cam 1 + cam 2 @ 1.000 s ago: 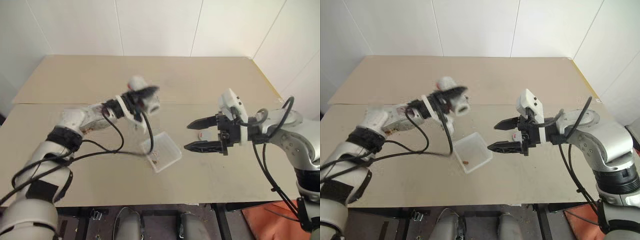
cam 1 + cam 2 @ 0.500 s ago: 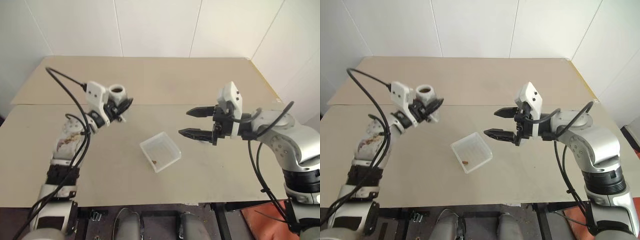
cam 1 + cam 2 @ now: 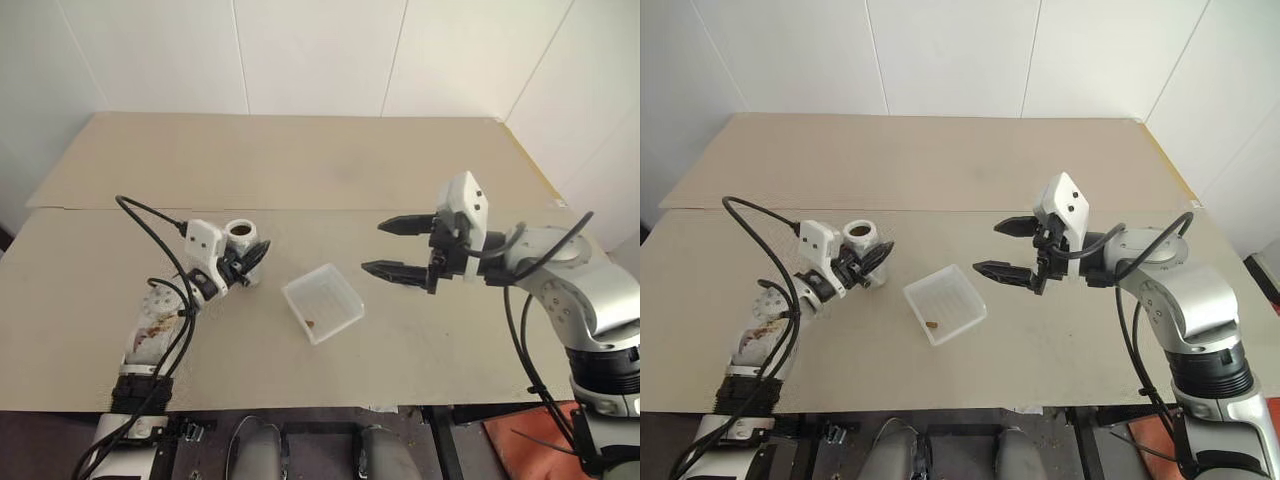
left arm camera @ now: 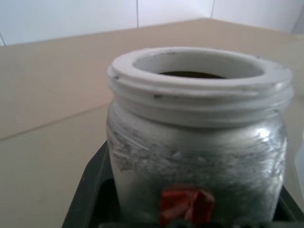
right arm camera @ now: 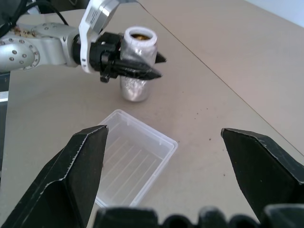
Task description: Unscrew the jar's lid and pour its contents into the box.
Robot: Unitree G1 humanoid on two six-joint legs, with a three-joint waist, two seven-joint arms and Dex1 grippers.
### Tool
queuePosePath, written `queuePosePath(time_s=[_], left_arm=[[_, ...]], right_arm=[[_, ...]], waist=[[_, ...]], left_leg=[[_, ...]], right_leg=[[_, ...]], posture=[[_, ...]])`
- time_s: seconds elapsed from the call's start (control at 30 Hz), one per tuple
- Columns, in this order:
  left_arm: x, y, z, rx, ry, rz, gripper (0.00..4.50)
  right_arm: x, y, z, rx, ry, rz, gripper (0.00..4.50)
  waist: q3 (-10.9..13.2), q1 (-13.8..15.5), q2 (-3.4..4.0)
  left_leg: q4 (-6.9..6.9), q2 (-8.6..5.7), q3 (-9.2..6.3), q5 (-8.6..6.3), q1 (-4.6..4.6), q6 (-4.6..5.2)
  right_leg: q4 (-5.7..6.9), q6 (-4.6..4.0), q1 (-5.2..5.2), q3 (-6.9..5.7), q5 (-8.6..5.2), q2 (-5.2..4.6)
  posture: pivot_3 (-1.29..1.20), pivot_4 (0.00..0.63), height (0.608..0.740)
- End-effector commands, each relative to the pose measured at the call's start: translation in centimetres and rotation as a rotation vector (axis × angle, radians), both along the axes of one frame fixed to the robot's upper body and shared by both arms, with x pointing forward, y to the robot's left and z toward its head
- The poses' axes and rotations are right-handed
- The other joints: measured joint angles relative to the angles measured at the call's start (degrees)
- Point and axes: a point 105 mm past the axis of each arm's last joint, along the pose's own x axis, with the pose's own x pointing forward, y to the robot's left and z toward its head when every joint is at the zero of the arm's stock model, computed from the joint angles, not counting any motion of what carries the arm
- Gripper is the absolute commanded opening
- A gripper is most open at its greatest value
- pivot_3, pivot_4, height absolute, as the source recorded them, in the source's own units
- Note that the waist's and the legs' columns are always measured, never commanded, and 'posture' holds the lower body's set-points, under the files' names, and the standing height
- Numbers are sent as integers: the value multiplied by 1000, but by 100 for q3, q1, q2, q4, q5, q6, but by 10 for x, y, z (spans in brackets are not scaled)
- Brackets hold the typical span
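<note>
Left of centre in the head view, the left gripper [image 3: 250, 262] has its fingers clamped on the jar [image 3: 242, 240], upright and open-mouthed, its base at the surface [image 3: 330, 160]. The box [image 3: 322, 303] sits mid-frame holding a reddish-brown bit [image 3: 931, 324]. The right gripper [image 3: 396, 247] hovers right of it, fingers wide apart, empty.

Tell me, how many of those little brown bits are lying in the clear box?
1. A single reddish-brown bit lies on the ribbed bottom of the box, near its front corner. More may remain unseen inside the jar on the table.
</note>
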Motion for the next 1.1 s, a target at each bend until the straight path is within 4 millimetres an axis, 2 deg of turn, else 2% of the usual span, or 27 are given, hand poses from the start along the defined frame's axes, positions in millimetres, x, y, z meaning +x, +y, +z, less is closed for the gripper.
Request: queuePosePath(time_s=[0.03, 0.2, 0.33, 0.47, 0.6, 0.7, 0.83, 0.9, 0.97, 1.1], left_arm=[[-3, 2, 5, 27, -39, -3, 2895], [-15, 13, 3, 51, -26, -9, 4463], [-37, 27, 5, 127, 2, -38, 4463], [-73, 43, 10, 206, 64, -130, 4463], [-111, 53, 26, 231, 131, -248, 4463], [-137, 64, 55, 245, 144, -358, 4463], [-139, 75, 96, 255, 84, -387, 4463], [-135, 78, 108, 257, 45, -376, 4463], [-130, 79, 111, 257, 29, -368, 4463], [-125, 72, 102, 249, 39, -401, 4463]], right_arm=[[-3, 0, 16, -1, -79, 14, 4500], [-4, 0, 16, -1, -77, 16, 4500], [-6, -2, 15, -4, -73, 3, 4500], [-9, -8, 12, -18, -66, -19, 4500], [-11, -18, 8, -36, -61, -42, 4500], [-13, -32, 4, -72, -66, -60, 4500], [-13, -51, -1, -119, -91, -71, 4500], [-12, -58, -2, -125, -89, -82, 4500], [-9, -62, -3, -134, -91, -98, 4500], [-4, -66, -6, -130, -88, -150, 4500]], waist=[[0, 3, 0], [0, 2, 0], [0, -42, 0], [0, -60, 1], [0, -59, 1], [0, -41, 0], [0, 2, 1], [0, 3, 1], [-1, -5, 1], [-1, -56, 1]], left_leg=[[0, 0, -1, 0, 1, 0], [0, 0, 0, -1, 1, 2], [-7, 4, 0, -1, 3, 1], [-16, 7, -1, -2, 6, 1], [-19, 7, -3, -2, 8, 1], [-19, 8, -1, -2, 12, 0], [-19, 6, 4, 0, 22, -3], [-22, 3, 8, 0, 36, -3], [-29, 3, 13, 0, 45, -3], [-50, 4, 19, 4, 55, -11]], right_leg=[[1, 0, 0, 0, 0, -1], [0, 0, 0, 1, 0, -2], [1, -1, -4, 3, 0, -2], [-2, -4, -6, 4, -2, -5], [0, -8, -9, 4, -5, -10], [1, -13, -7, 1, -8, -10], [4, -22, -3, -4, -16, -9], [3, -20, 8, -1, -18, -9], [1, -21, 12, 4, -18, -9], [2, -24, 10, 10, -20, -3]], posture=[[0, 150, 740], [0, 150, 740], [0, 150, 740], [0, 150, 740], [0, 150, 740], [0, 150, 740], [0, 150, 740], [0, 150, 740], [0, 150, 740], [0, 150, 740]])
